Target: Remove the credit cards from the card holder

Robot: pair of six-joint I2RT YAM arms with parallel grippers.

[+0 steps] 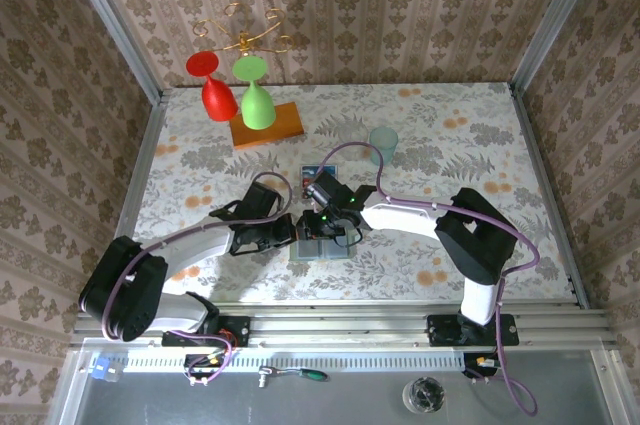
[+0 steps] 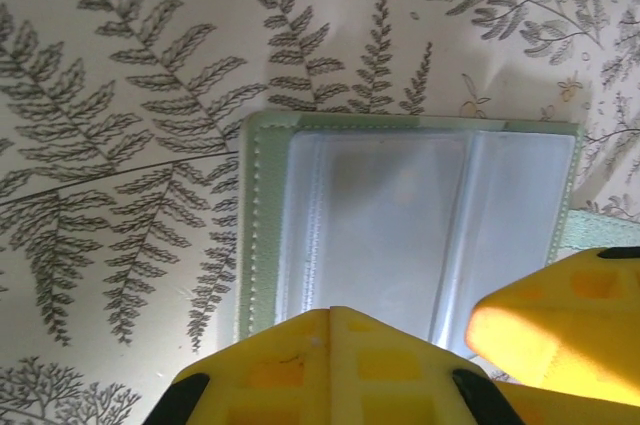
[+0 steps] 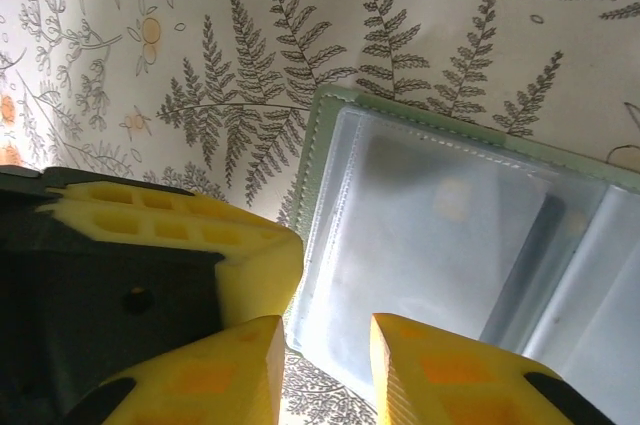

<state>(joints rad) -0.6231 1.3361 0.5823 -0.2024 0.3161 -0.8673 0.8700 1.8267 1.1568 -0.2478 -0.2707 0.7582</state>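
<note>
A: Big stuff first, what's the setup?
B: Table [image 1: 470, 115] w/ fern-print cloth, both arms reaching to the middle. At the far side an orange board [image 1: 285, 123] and a teal cup [image 1: 383, 142], neither is ours

A: Where's the card holder?
B: Card holder [image 1: 322, 248] lies open & flat on the cloth btw the two grippers, pale pockets facing up

A: And the cards?
B: Some credit cards [image 1: 318, 173] lie on the cloth just beyond it, so I'd say we're partway. Right wrist view shows a dim card-shaped shade behind the pocket film, prob one to go, can't be sure

A: Grippers?
B: Left gripper [image 2: 330, 330] has its fingers pressed together at the holder's near edge, prob pinning it down. Right gripper [image 3: 328, 345] has its jaws a bit apart over the holder's corner, nothing btw them. It needs to fish out whatever's inside
</note>
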